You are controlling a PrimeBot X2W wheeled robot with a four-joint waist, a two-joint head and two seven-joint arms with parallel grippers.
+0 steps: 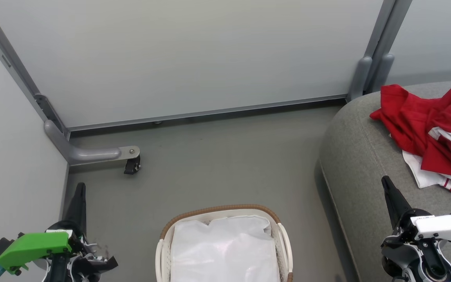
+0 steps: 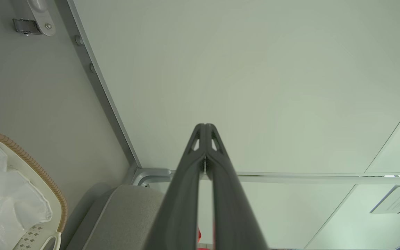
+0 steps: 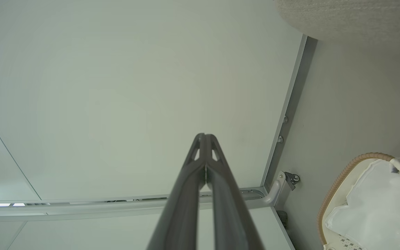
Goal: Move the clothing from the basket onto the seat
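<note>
clothing, red with white trim, lies crumpled on the grey seat at the right of the head view. white basket with a brown woven rim stands on the floor at bottom centre, near the seat, holding a white cloth liner. left gripper at lower left and right gripper at lower right point upward, fingers pressed together, gripping nothing. right gripper's tip overlaps the seat's edge, apart from the clothing.

Closed left hand, perhaps clothing behind it
</note>
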